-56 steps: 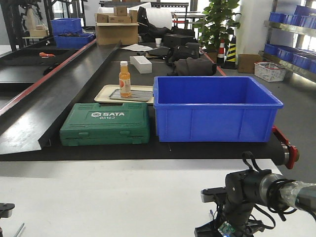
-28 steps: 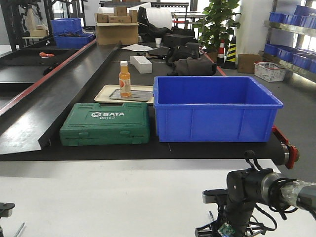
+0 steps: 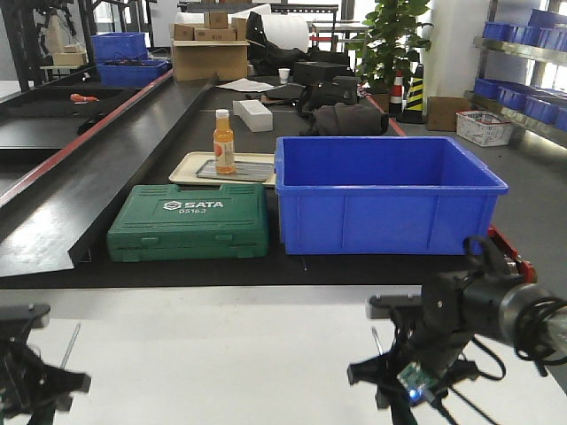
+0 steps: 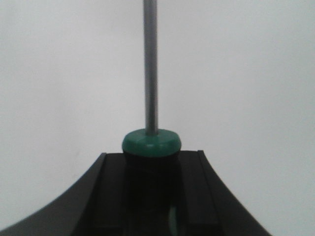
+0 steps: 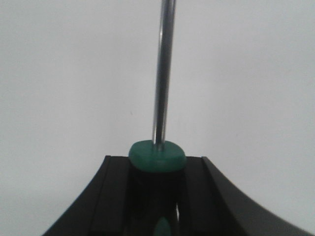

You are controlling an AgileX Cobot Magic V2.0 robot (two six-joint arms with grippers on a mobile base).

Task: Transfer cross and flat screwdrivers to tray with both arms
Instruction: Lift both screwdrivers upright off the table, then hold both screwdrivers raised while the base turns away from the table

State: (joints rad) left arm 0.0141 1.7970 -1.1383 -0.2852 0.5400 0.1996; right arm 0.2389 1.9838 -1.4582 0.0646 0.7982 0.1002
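The left end effector (image 4: 151,157) is closed on the handle of the left screwdriver (image 4: 151,141). Its two black fingers (image 4: 106,191) press against either side of the black grip. The green collar sits just past the fingertips, and the thin steel shaft runs straight out from it over the white tabletop (image 3: 221,354).

The right end effector (image 5: 157,161) has the same hold on the right screwdriver (image 5: 157,155). Its fingers (image 5: 110,191) are clamped on the handle, with the green collar at their tips and the bright shaft reaching forward, leaning a little to the right. Neither tip shows, so I cannot tell which tool is the cross and which the flat.

In the front-facing view the left arm is low over the tabletop's near left corner and blurred. The right arm is over the near right part, with a small green circuit board (image 3: 412,379) under its wrist. A short length of each shaft shows as a thin grey line ahead of each arm, pointing toward the tabletop's far edge.

Beyond that edge is a black conveyor belt (image 3: 177,270). On it a green SATA tool case (image 3: 189,221) lies just beside a deep blue bin (image 3: 385,195). Behind the case is a beige tray (image 3: 190,164) with an orange bottle (image 3: 223,142) standing upright in it.
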